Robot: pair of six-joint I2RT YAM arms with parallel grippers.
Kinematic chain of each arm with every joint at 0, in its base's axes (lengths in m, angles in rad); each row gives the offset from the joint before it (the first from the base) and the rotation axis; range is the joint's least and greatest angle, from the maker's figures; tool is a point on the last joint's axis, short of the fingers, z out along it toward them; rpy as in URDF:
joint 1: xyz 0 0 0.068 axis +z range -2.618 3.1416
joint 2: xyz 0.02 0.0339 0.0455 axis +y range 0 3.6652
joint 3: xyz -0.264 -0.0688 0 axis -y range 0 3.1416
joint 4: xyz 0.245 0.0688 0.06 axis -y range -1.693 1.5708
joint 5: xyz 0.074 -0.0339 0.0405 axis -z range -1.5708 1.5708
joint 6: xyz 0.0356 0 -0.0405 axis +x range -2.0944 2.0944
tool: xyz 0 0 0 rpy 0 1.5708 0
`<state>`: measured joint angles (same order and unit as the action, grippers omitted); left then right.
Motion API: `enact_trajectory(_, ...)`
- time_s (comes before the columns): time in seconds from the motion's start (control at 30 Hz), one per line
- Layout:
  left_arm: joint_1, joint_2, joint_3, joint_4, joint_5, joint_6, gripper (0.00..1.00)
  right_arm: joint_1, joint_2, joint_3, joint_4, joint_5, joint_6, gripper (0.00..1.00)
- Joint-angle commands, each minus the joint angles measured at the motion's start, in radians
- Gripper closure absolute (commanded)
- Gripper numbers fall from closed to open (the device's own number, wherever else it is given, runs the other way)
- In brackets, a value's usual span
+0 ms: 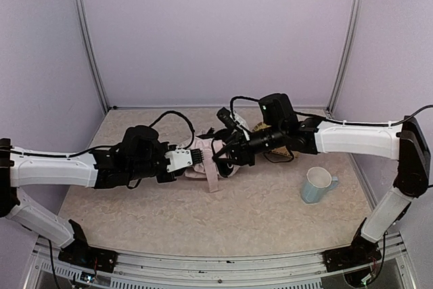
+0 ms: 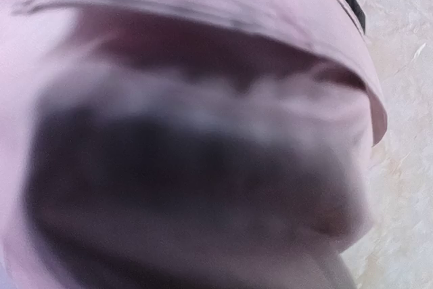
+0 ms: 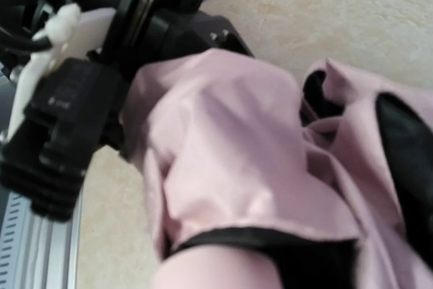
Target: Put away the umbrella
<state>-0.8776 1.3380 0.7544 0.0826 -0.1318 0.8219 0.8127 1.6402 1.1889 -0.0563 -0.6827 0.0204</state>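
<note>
Two arms are seen nose to nose over the middle of the table (image 1: 135, 214), and that is where trouble could be made. The left gripper (image 1: 199, 156) and the right gripper (image 1: 222, 157) are set just beside each other with only cloth between them, so a knock of finger on finger could be caused by any further closing in. Next down, the umbrella (image 1: 211, 170): if it is tugged from both sides at once, its loose pink canopy could be pulled out of its folds. The mug (image 1: 318, 185), well apart at the near right, could be clipped only by a wide swing.

The umbrella is found bunched at the table's centre, between the two grippers and apparently against both. The left wrist view is filled with fabric, while the right one also shows the left gripper's black body beside the cloth; the left gripper is partly open, but wide, narrow or clamped cannot be told for the right.
</note>
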Motion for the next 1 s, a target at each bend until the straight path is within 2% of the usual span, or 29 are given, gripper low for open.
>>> enact_trajectory(0.0, -0.020, 0.049, 0.018, 0.102, 0.061, -0.014, 0.44, 0.000, -0.026, -0.066, 0.155, -0.042, 0.027, 1.00)
enact_trajectory(0.03, -0.015, 0.056, 0.013, 0.100, 0.072, -0.025, 0.35, -0.001, -0.019, -0.067, 0.162, -0.041, 0.026, 1.00)
enact_trajectory(0.13, 0.011, 0.051, -0.009, 0.098, 0.083, -0.072, 0.21, -0.015, 0.003, -0.072, 0.180, -0.016, 0.028, 1.00)
enact_trajectory(0.23, 0.033, -0.003, -0.034, 0.095, 0.082, -0.124, 0.02, -0.051, 0.009, -0.103, 0.229, -0.004, 0.071, 1.00)
enact_trajectory(0.37, 0.059, -0.144, -0.084, 0.103, 0.109, -0.199, 0.01, -0.088, -0.006, -0.138, 0.306, -0.006, 0.122, 1.00)
enact_trajectory(0.53, 0.103, -0.307, -0.169, 0.176, 0.106, -0.297, 0.01, -0.095, 0.004, -0.147, 0.311, 0.010, 0.125, 1.00)
enact_trajectory(0.6, 0.099, -0.350, -0.174, 0.187, 0.073, -0.359, 0.01, -0.096, 0.008, -0.158, 0.331, 0.022, 0.145, 1.00)
enact_trajectory(0.67, 0.067, -0.392, -0.169, 0.194, 0.125, -0.450, 0.01, -0.096, 0.005, -0.170, 0.351, 0.046, 0.172, 1.00)
enact_trajectory(0.73, 0.028, -0.387, -0.167, 0.207, 0.247, -0.577, 0.12, -0.097, -0.002, -0.178, 0.371, 0.082, 0.216, 1.00)
enact_trajectory(0.8, 0.007, -0.338, -0.196, 0.256, 0.366, -0.717, 0.35, -0.096, -0.009, -0.198, 0.415, 0.098, 0.264, 1.00)
enact_trajectory(0.87, -0.009, -0.270, -0.245, 0.304, 0.400, -0.811, 0.49, -0.096, -0.013, -0.223, 0.462, 0.107, 0.307, 1.00)
enact_trajectory(0.97, -0.052, -0.192, -0.259, 0.342, 0.435, -0.833, 0.51, -0.095, -0.008, -0.246, 0.522, 0.127, 0.357, 1.00)
